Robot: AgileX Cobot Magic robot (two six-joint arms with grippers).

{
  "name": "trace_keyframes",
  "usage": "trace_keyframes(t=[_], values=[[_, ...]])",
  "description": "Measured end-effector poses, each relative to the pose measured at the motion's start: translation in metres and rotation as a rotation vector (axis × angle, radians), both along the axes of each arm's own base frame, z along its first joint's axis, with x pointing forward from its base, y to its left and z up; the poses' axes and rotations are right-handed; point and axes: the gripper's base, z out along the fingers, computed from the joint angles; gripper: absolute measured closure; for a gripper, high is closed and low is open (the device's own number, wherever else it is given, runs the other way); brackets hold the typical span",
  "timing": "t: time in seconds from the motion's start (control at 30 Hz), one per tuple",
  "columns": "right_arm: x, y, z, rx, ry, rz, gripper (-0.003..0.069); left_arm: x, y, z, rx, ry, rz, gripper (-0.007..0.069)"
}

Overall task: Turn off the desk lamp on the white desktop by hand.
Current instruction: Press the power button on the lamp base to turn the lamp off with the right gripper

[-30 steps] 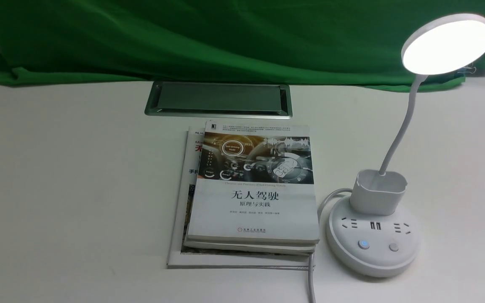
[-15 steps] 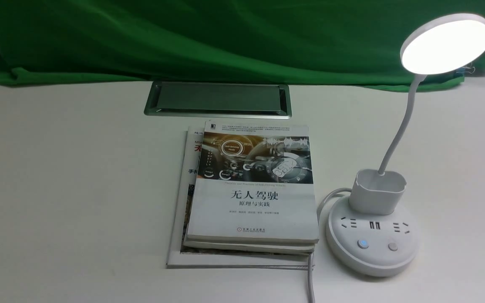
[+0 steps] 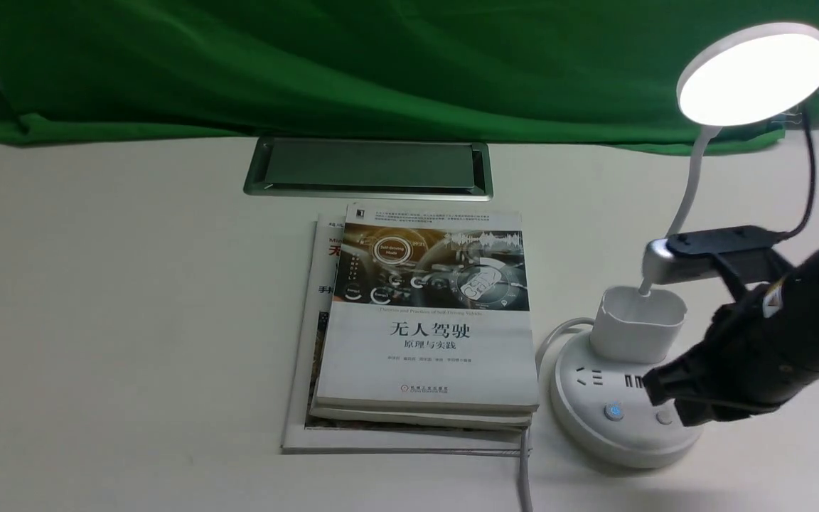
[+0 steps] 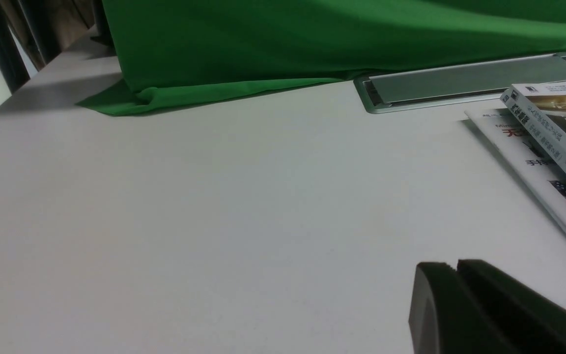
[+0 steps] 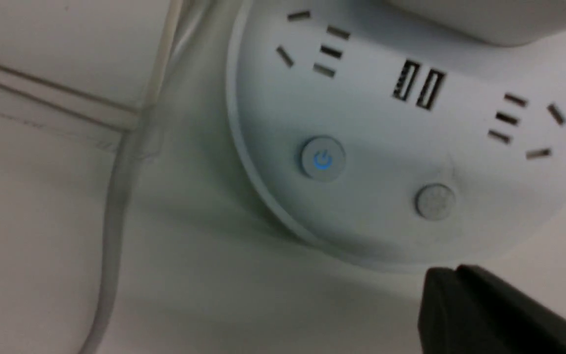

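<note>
At near left, the left gripper (image 4: 455, 269) sits pinched closed above the white desktop (image 3: 132, 284). Near right, beside the books (image 3: 427, 320), the lit desk lamp (image 3: 637, 328) stands under the right gripper (image 3: 662, 391), likewise closed. Its stiff, probably light base may skid, so press the power button (image 5: 322, 159) straight down.

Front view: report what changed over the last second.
The black robot right hand swept in from the right edge and now sits over the white desk lamp's round puck base, near its plain button; it holds nothing. The lamp's disc head stays lit; stacked books and left hand unmoved.
</note>
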Motion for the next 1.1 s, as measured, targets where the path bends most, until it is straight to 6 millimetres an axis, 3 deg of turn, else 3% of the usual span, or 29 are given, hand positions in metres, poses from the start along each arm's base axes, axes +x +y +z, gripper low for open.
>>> trace_keyframes(t=[0.5, 0.7, 0.87, 0.97, 1.0, 1.1], values=[[0.021, 0.005, -0.035, -0.017, 0.033, -0.014, 0.0621, 0.000, 0.000, 0.000, 0.001, 0.000, 0.000, 0.0605], [0.024, 0.005, -0.036, -0.019, 0.040, -0.013, 0.0621, 0.000, 0.000, 0.000, 0.001, 0.000, 0.000, 0.0605], [0.021, 0.003, -0.026, -0.009, 0.006, -0.011, 0.0622, 0.000, 0.000, 0.000, 0.001, 0.000, 0.000, 0.0605], [0.016, 0.002, -0.011, 0.006, -0.033, -0.010, 0.0622, 0.000, 0.000, 0.000, 0.001, 0.000, 0.000, 0.0605], [0.010, -0.001, 0.003, 0.020, -0.068, -0.010, 0.0622, 0.000, 0.000, 0.000, 0.001, 0.000, 0.000, 0.0605], [-0.008, -0.006, 0.020, 0.038, -0.116, -0.009, 0.0622, 0.000, 0.000, 0.000, 0.001, 0.000, 0.000, 0.0605]])
